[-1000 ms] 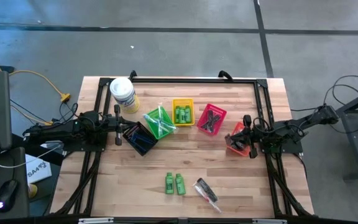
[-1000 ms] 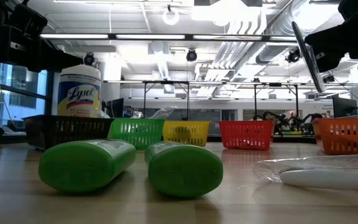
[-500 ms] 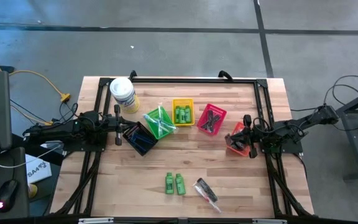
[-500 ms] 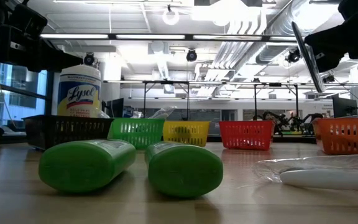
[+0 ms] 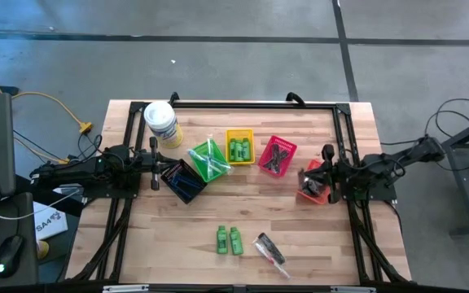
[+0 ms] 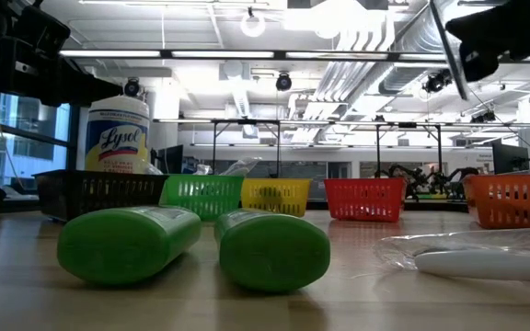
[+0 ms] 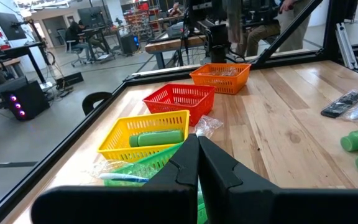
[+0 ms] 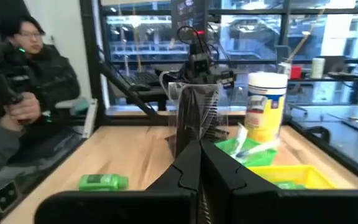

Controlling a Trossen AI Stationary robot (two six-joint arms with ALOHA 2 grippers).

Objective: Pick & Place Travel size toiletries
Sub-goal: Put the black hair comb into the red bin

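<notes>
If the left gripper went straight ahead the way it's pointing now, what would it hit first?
Most likely the green basket directly ahead of the shut left gripper, with the yellow basket just beyond; depth is hard to judge.

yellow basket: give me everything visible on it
The yellow basket is a small rectangular bin of latticed plastic, open-topped and sitting flat on the wooden table in the far row, between the green basket and the red basket. It holds bright green mini bottles lying on their sides. Neither gripper touches it.
</notes>
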